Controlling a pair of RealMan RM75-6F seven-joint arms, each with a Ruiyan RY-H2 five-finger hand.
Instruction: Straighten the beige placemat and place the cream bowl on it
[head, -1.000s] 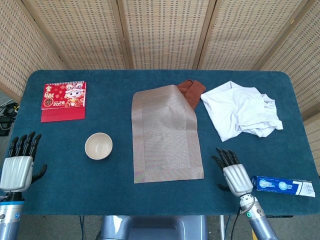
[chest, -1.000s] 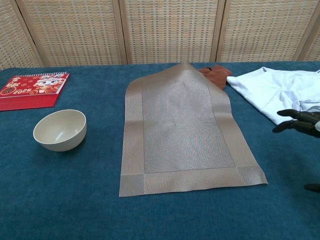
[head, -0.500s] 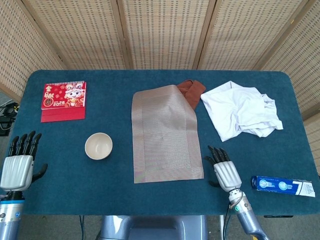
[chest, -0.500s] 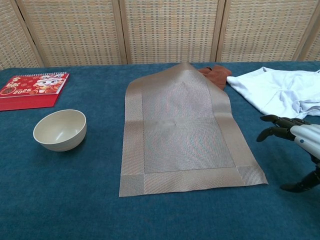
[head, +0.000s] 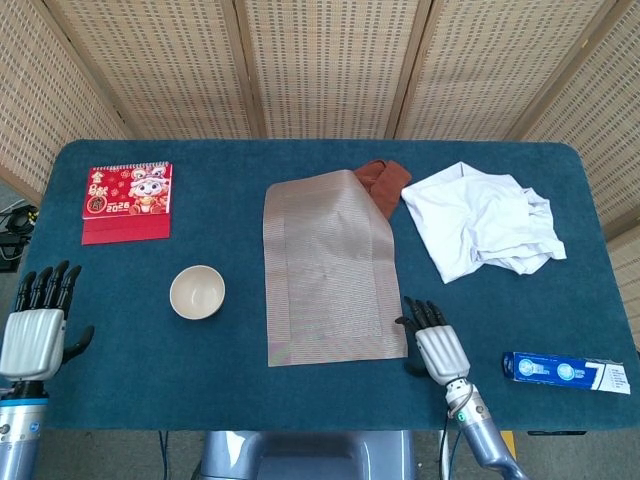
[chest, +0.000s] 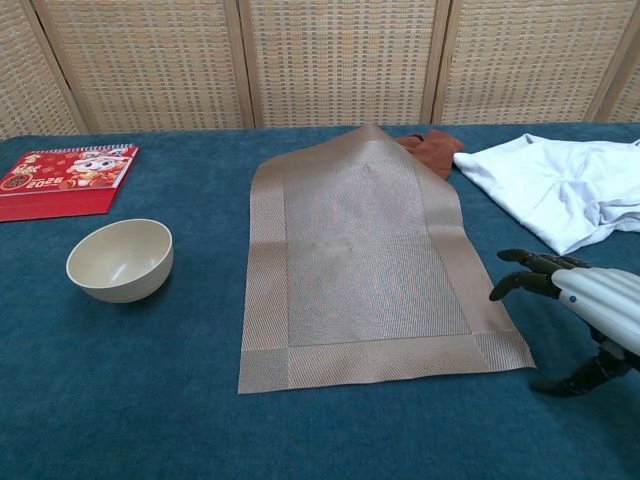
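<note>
Right hand (head: 438, 347) moved nearer placemat (head: 328, 268); placemat long axis front-to-back.

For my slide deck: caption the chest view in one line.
Right robot hand hovers open beside the beige placemat, whose far corner is folded; the cream bowl waits left of it.

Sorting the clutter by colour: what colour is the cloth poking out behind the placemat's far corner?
Rust brown cloth, clearest in the chest view.
</note>
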